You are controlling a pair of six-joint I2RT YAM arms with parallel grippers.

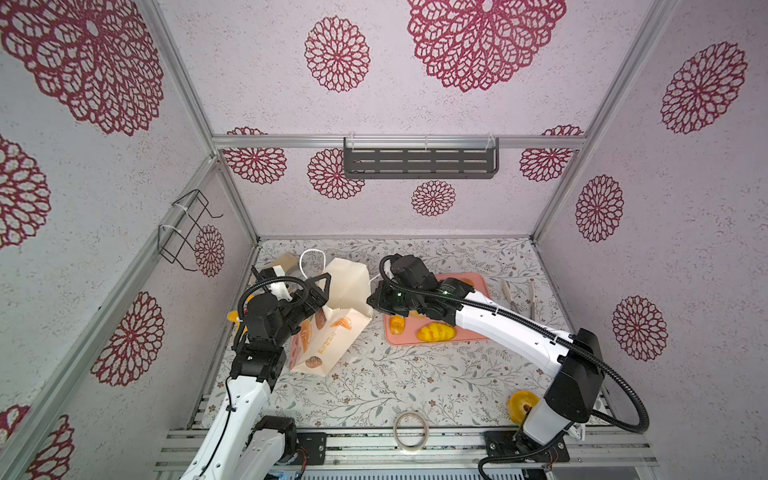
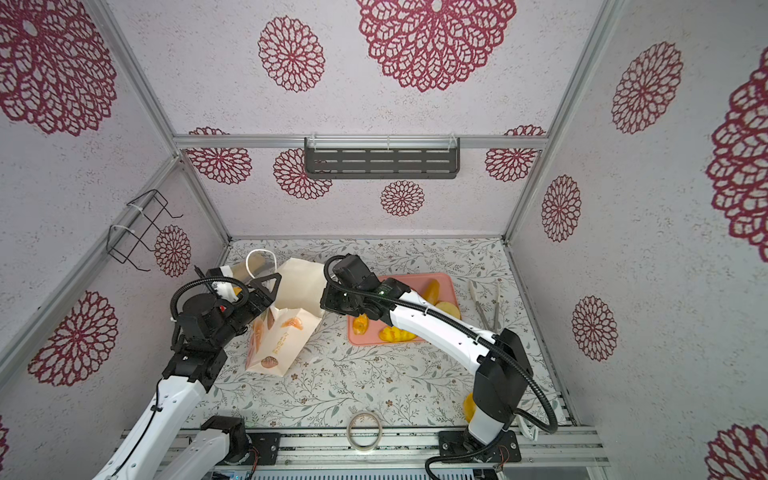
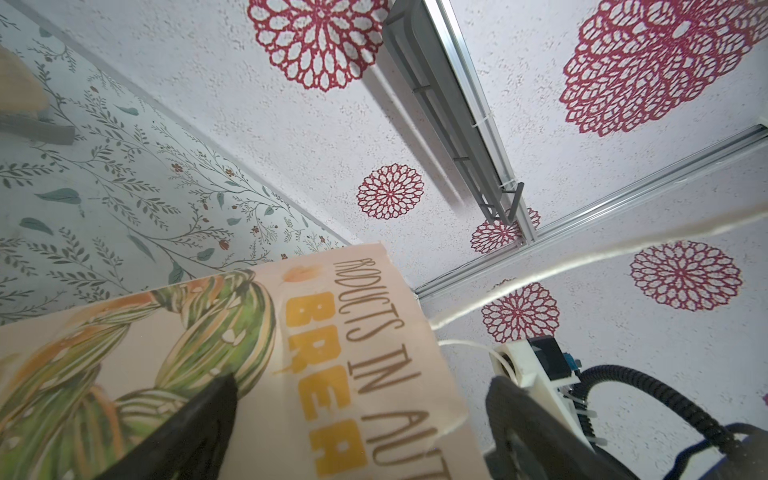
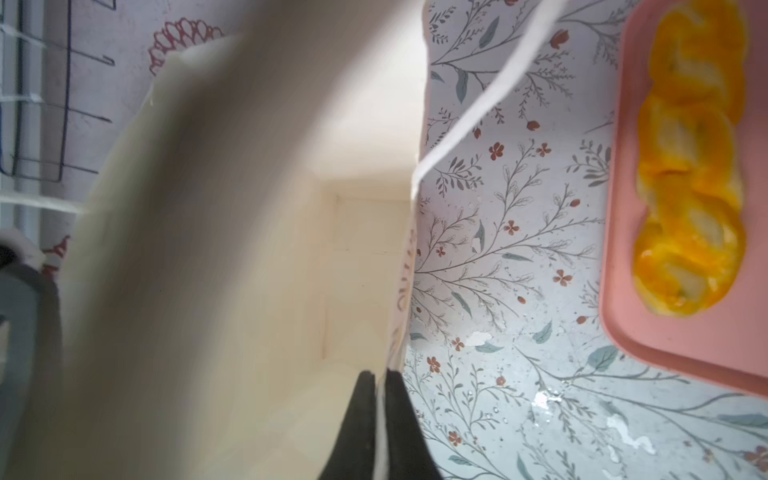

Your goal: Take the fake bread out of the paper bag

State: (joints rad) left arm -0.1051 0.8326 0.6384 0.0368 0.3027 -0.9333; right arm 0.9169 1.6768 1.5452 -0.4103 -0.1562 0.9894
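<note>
Paper bag (image 1: 328, 345) tilted on the tabletop, rim pinched by the right fingers (image 4: 361, 415).
Left fingers (image 3: 199, 415) gape alongside; light, crushable paper probably suits a rim hold; glossy bread (image 4: 690, 166) lies on the tray (image 4: 623, 332).

A floral-print worktop (image 1: 415, 382) carries a flat pink tray (image 1: 404, 337) right of centre. Metal tongs (image 1: 509, 295) lie just beside its right side. A tape roll (image 1: 395, 430) sits at the near edge. A wire rack (image 1: 183, 230) hangs on the left wall and a dark slotted shelf (image 1: 419, 162) on the back wall.
</note>
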